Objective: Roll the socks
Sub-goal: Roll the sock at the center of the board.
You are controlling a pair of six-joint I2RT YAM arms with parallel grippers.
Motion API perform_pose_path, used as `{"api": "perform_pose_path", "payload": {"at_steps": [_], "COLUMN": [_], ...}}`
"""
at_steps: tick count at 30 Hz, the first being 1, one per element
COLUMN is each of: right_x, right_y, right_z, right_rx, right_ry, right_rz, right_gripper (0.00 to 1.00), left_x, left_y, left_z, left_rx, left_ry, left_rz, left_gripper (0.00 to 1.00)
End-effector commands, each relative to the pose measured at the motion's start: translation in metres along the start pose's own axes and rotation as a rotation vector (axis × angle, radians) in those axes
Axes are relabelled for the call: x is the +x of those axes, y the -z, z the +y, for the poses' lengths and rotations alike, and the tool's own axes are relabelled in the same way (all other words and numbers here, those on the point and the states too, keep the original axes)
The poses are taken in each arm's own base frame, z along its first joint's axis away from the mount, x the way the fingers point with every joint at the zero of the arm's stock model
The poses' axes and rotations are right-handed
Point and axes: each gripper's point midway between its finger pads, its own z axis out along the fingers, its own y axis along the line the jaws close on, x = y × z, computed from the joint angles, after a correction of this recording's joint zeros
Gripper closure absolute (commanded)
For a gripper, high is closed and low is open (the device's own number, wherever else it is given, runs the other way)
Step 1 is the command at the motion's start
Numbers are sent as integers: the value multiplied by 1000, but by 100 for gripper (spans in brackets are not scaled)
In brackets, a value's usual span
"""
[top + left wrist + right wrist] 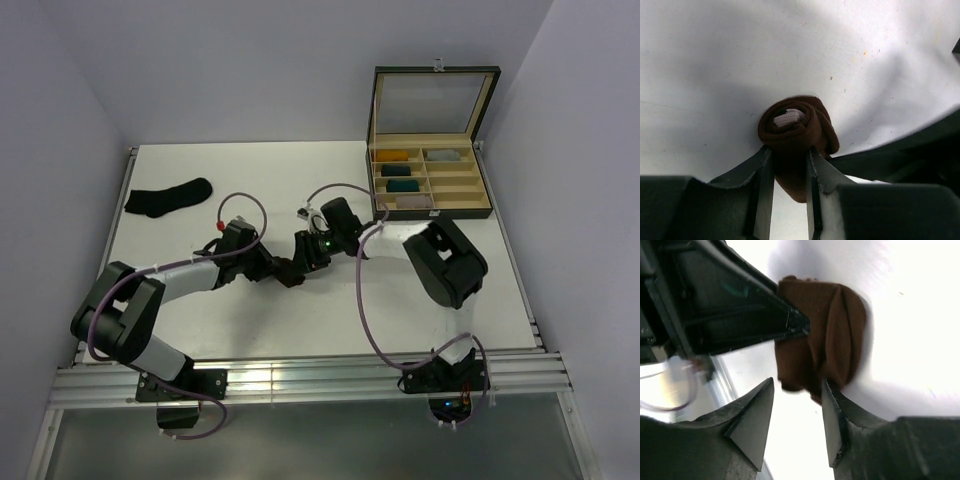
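Occupying most of the overhead view, the white flat tabletop (250,170) carries a dark hinged wooden box (440,213) at its far right corner. The lid stands open, and mustard, teal and grey rolled bundles (402,185) sit in separate compartments.

Both arms meet near the centre of the table. The left gripper (789,150) is closed on the dark brown fabric sock (797,125). In the left wrist view the fabric fills the gap between the two fingers, which press on it from either side. The right gripper (797,385) stands open with nothing between its fingers. One fingertip lies just beside the lower edge of the dark brown fabric sock (830,335); contact cannot be confirmed.

Status of the dark brown fabric sock: wound into a compact coil resting on the table, with pale knit visible at its core. Its loose tail end runs back between the left fingers.

Status of the plain black fabric sock (168,197): lying flat and unrolled near the far left corner, well apart from both grippers.

Assessment: roughly half complete. One sock appears rolled, and the black one is not yet started.
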Motion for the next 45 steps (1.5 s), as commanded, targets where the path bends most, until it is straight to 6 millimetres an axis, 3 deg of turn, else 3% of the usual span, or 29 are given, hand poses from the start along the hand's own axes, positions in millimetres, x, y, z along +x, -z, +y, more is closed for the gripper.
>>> {"api": "perform_pose_path", "payload": {"at_steps": [1, 2, 7, 9, 13, 20, 26, 29, 32, 33, 35, 39, 40, 45], "right_x": [-14, -21, -29, -32, -24, -18, -13, -8, -3, 4, 7, 14, 22, 23], "right_y": [19, 24, 35, 39, 26, 0, -19, -27, -31, -34, -31, -24, -29, -17], "right_z": [-1, -8, 20, 22, 44, 39, 22, 9, 2, 1, -1, 1, 9, 4], "right_rx": [202, 288, 468, 558, 648, 770, 812, 837, 822, 786, 759, 628, 539, 357], "right_ry": [178, 220, 443, 522, 692, 839, 887, 896, 875, 867, 819, 702, 643, 442], "right_rz": [-117, -163, -331, -385, -412, -379, -328, -291, -269, -248, -235, -206, -186, -121], "right_gripper": [48, 47, 45, 43, 40, 36, 36, 41, 71, 87, 100, 100, 100, 100], "left_x": [30, 30, 26, 26, 25, 29, 29, 30, 30, 30, 29, 22, 21, 9], "left_y": [1, 1, 2, 3, 3, 2, 2, 2, 2, 2, 4, 8, 9, 21], "left_z": [68, 67, 59, 60, 56, 55, 54, 51, 48, 48, 45, 32, 29, 11], "left_rx": [-259, -258, -266, -278, -276, -269, -266, -253, -239, -237, -224, -172, -162, -87], "left_ry": [-95, -111, -148, -162, -176, -186, -193, -192, -198, -198, -199, -188, -186, -146], "left_rz": [117, 124, 137, 146, 156, 179, 184, 192, 196, 196, 188, 149, 138, 60], "left_gripper": [82, 82, 82, 82, 82, 83, 83, 83, 83, 82, 74, 57, 54, 31]}}
